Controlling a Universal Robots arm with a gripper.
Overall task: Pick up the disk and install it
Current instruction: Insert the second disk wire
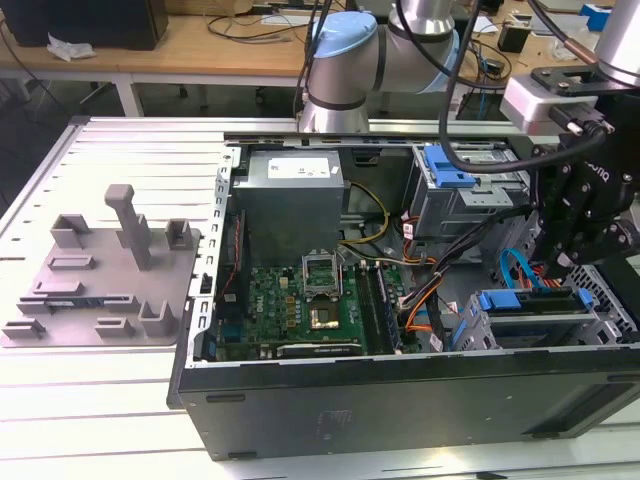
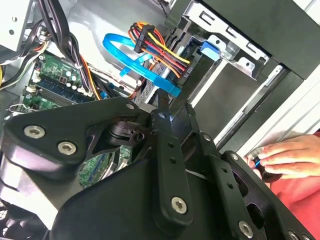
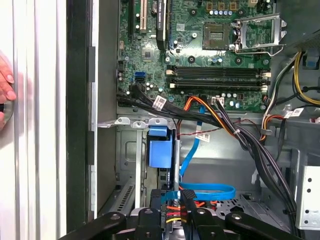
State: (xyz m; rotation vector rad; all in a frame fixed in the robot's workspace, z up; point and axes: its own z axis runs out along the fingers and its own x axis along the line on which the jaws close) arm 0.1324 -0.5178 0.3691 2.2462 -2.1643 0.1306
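Arm reaching down from exterior view's right into open PC case, gripper hanging just above drive bay. Gripper's part open; can't tell if it's holding anything. Disk with blue bracket sitting in cage near case's front corner, blue tab visible in first wrist view. Tight spot: case wall beside it, blue cable and orange/yellow wire bundle crowding in. Hand resting on bench edge outside case. White cable tags unreadable.

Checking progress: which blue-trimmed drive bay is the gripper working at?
The lower drive bay at the case's front edge, directly beneath the gripper; the upper cage with the blue tab stands farther back, apart from it.
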